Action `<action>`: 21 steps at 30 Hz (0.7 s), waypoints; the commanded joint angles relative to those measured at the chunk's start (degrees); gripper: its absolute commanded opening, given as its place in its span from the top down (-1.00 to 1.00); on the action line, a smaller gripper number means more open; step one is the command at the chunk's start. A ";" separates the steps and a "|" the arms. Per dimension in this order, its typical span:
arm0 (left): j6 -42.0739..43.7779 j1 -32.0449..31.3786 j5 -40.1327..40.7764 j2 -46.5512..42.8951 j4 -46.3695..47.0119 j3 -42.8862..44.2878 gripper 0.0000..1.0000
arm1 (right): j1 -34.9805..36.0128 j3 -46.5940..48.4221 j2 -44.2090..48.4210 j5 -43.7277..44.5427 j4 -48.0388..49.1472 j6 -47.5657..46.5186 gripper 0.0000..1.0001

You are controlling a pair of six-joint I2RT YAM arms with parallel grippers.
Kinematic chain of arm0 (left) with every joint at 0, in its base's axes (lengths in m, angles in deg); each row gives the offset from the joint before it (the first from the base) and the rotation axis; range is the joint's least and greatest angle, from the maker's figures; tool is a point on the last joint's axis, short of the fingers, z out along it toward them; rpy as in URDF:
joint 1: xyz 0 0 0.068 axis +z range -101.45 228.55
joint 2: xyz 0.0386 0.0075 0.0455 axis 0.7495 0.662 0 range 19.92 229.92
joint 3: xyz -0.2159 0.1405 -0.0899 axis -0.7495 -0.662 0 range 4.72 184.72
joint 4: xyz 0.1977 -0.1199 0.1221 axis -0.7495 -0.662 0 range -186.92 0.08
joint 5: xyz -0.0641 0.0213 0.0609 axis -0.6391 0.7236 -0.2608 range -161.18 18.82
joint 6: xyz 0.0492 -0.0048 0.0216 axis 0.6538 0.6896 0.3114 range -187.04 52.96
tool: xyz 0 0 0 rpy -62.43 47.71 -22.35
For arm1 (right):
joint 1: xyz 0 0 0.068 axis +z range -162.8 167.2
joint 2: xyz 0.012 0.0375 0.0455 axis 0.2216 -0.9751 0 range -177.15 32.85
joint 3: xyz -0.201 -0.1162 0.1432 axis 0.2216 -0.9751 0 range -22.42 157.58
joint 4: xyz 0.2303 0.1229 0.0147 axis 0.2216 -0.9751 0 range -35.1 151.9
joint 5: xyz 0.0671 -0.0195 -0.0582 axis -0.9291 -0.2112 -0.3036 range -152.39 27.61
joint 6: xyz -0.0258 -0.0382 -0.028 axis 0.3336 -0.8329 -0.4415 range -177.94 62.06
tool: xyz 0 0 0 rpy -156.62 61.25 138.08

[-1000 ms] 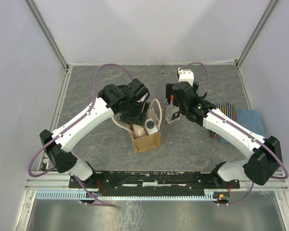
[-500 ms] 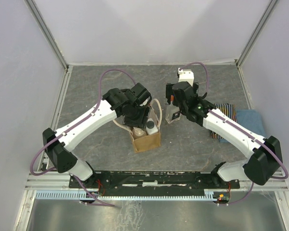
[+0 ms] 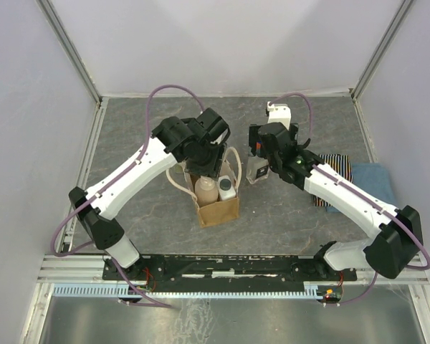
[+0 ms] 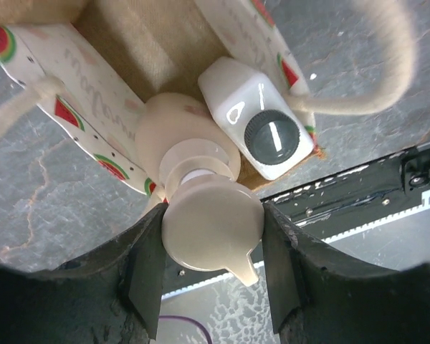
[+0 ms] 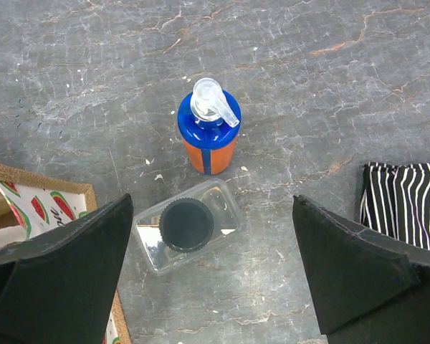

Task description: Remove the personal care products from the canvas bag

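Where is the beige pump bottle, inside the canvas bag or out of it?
Inside: the beige pump bottle stands within the canvas bag, beside the white bottle.

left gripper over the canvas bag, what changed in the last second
The left gripper closed its jaws onto the pump head of the cream pump bottle standing in the tan canvas bag, and its arm shifted slightly toward the far side. The bag, the white black-capped bottle inside it, and the open right gripper above the clear square bottle stayed put.
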 commanded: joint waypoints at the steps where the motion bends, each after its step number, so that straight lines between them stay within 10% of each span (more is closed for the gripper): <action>1: 1.38 -0.19 2.66 -0.27 0.75 11.08 0.48 | -0.24 -0.46 1.91 1.47 1.24 -0.57 -1.00; 21: -1.98 2.84 7.80 9.37 0.05 35.83 0.79 | -1.31 1.03 5.19 0.42 -0.91 -1.63 -1.00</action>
